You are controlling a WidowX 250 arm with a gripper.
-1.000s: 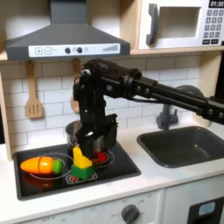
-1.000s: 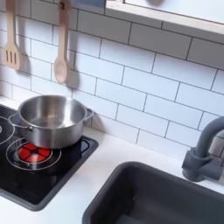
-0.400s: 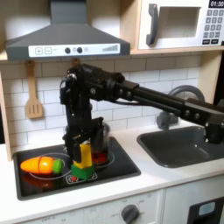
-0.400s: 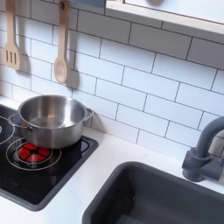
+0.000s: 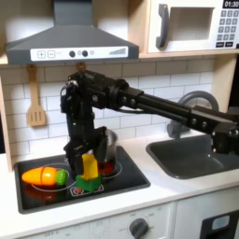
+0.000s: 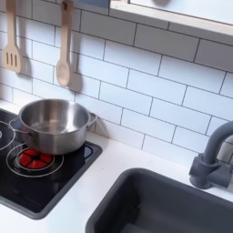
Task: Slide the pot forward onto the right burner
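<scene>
In the first exterior view, the only characters that read at all are pale digits on the display at the upper right corner of the toy microwave (image 5: 191, 25); they look like "01:30", at the picture's right edge. Below that display the microwave's keypad shows rows of small grey buttons, but whatever is printed on them is too small and blurred to make out. The range hood's control strip (image 5: 71, 53) carries a few knobs and marks that cannot be read as letters or numbers, and the second exterior view holds no legible writing.
</scene>
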